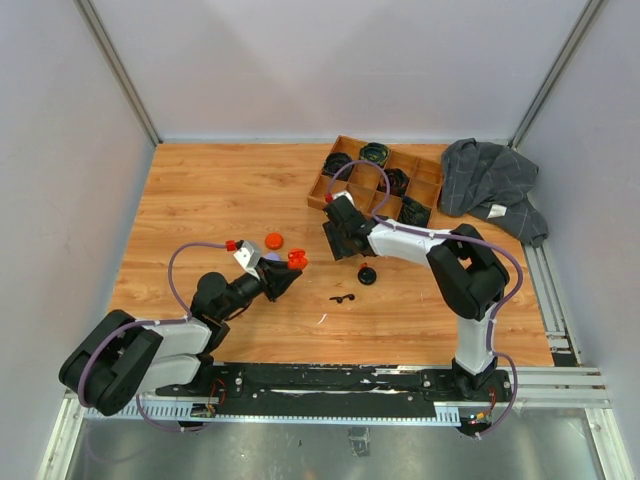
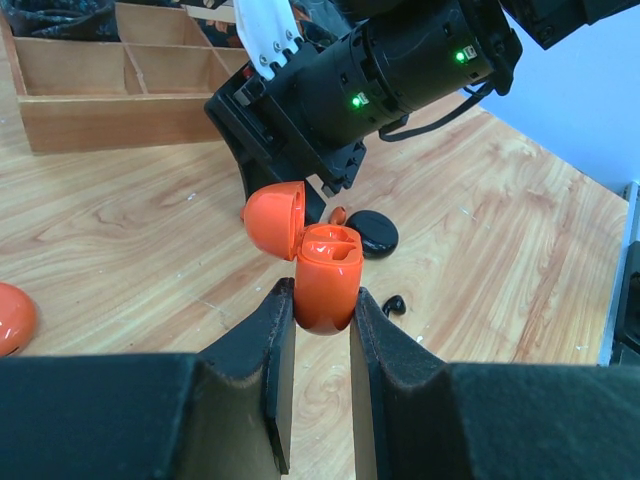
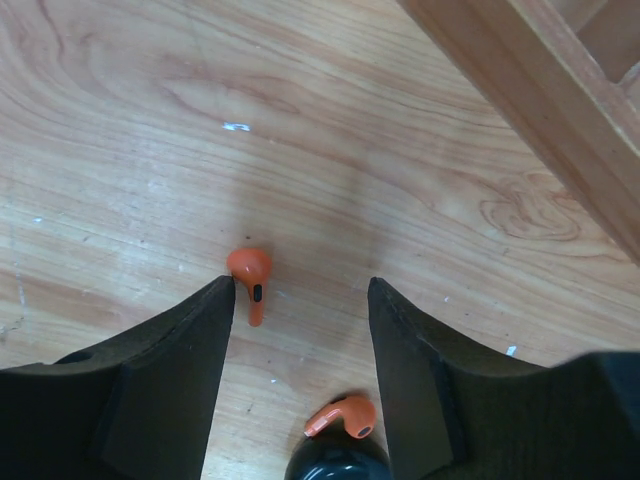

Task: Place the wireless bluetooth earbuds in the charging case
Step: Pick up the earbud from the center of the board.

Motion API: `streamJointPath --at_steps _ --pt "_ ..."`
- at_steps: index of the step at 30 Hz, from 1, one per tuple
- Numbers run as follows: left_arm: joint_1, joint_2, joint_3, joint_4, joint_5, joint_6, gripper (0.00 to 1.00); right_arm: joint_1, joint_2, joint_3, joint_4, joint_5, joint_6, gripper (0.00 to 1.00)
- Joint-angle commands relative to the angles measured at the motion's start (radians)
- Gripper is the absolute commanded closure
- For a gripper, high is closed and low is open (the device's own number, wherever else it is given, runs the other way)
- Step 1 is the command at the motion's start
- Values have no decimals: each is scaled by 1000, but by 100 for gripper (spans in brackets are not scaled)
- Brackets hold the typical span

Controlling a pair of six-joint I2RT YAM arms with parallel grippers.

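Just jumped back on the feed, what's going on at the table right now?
The left hand is shut on the small glossy orange plastic charging case, lid flipped open, no earbud visible inside. The right hand is low over the wooden table, jaws apart around a tiny orange stemmed earbud lying there, not gripping it. A second orange earbud lies beside a round black case.

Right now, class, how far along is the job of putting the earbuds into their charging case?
Done: the orange case is open, lid flipped back, clamped in the left gripper; its sockets look empty. In hand: the right gripper stands open astride one orange earbud on the table. Remaining: seat it, then the second orange earbud beside the black case.
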Motion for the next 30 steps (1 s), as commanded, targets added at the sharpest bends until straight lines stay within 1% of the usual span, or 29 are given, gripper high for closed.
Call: streamJointPath --at_steps 1,7,11,14,18,30 --pt "8 10 21 49 10 3 100 -19 -16 -24 -7 29 11 44" --pt "8 12 23 51 14 0 100 -25 -36 -25 -4 -17 -13 44" --pt "8 10 23 49 15 0 100 -30 -26 13 -21 -75 -39 46" --pt "8 9 23 46 14 2 100 -34 -5 48 -47 -88 -31 47" --pt "8 6 23 44 15 2 100 -43 22 83 -68 -97 -10 52" --pt "8 4 24 43 18 1 100 -56 65 118 -91 -132 21 65"
